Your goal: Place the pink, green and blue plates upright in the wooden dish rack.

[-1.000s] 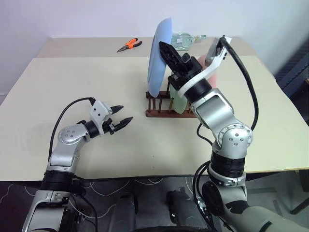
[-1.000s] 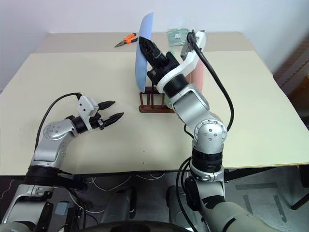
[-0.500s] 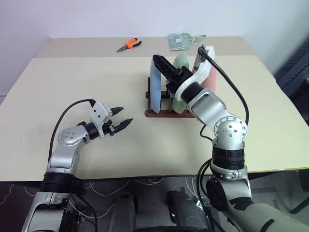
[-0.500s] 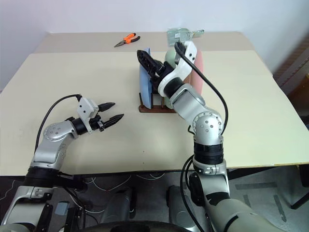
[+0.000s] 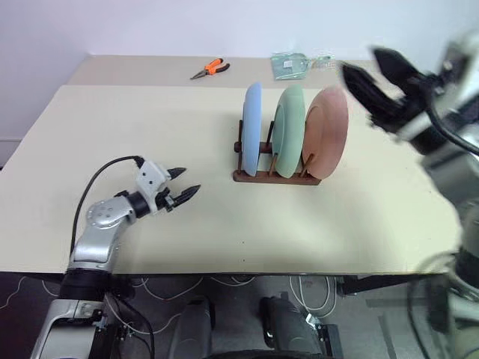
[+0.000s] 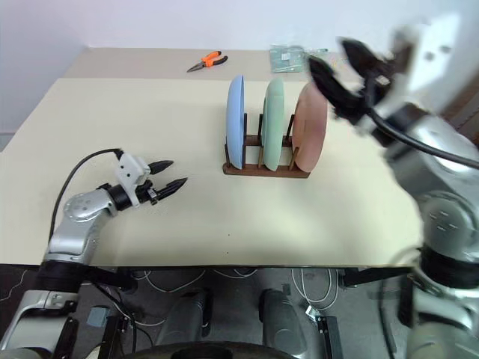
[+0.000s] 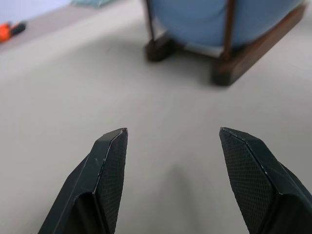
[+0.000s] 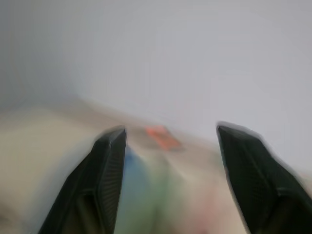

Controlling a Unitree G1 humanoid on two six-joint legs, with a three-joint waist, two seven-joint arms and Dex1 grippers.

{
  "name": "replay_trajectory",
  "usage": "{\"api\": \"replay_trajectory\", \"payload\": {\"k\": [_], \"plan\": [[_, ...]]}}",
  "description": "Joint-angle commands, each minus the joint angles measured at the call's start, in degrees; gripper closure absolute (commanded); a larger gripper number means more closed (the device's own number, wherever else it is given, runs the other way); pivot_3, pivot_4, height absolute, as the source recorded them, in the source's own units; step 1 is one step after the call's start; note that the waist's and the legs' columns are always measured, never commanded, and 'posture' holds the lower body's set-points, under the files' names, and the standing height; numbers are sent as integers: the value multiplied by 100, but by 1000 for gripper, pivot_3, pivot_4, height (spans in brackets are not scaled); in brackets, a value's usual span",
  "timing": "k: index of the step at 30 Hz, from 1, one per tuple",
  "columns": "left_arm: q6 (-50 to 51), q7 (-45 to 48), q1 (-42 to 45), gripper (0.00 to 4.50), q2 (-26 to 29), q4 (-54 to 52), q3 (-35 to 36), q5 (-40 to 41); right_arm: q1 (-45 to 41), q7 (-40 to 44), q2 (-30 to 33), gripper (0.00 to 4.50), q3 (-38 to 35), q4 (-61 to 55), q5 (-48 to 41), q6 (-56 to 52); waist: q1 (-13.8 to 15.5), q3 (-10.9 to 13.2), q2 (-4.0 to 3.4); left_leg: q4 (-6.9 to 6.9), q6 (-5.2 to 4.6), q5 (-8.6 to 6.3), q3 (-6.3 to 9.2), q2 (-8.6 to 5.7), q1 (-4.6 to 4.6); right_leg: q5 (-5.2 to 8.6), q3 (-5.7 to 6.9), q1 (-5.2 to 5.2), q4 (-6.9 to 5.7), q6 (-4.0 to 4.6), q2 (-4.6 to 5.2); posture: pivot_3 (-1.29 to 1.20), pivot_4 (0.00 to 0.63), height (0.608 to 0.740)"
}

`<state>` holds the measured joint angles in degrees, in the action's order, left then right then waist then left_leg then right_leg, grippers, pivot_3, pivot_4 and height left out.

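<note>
Dark wooden dish rack point(image 5: 275, 176) holds all three plates upright between its pegs, which keep them on edge: blue plate point(image 5: 251, 128), green plate point(image 5: 288, 129), pink plate point(image 5: 327, 132). Right gripper point(image 5: 378, 78), fingers spread and empty, hangs at the rack's two o'clock, clear of the pink rim. Left gripper point(image 5: 181, 191), fingers apart and empty, sits at eight o'clock, well apart. Task looks complete.

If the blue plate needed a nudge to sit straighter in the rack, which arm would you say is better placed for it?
Probably the left. Its open end effector sits low over the table, pointing toward the blue plate at the near end of the wooden dish rack. The right end effector is raised beyond the pink plate.
</note>
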<state>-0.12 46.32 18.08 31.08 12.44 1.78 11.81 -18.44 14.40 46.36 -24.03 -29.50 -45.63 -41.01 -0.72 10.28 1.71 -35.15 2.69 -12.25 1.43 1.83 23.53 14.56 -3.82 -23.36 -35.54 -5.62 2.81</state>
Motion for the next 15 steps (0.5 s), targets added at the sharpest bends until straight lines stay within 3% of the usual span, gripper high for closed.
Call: {"api": "replay_trajectory", "payload": {"k": [1,4,15], "plan": [[-413,-44,141,1431,23,190,-11,-196,1600,892,71,1540,-155,118,814,625,1,-5,7,0,0,0,-3,0,-2,0,-2,2,0,0,0,0,150,732],[-496,-77,142,1431,1,225,-59,-264,2259,1297,-91,1540,-58,377,1215,1195,-64,0,-10,2,-3,-2,-12,2,-7,-1,-11,-1,-2,-1,-4,0,150,732],[-372,-61,-90,1431,67,-27,42,-180,2185,1656,-512,1540,334,994,1848,1835,-135,4,-16,-3,-4,-2,-20,3,-9,-7,-23,-6,-7,-5,-13,0,150,732]]}}
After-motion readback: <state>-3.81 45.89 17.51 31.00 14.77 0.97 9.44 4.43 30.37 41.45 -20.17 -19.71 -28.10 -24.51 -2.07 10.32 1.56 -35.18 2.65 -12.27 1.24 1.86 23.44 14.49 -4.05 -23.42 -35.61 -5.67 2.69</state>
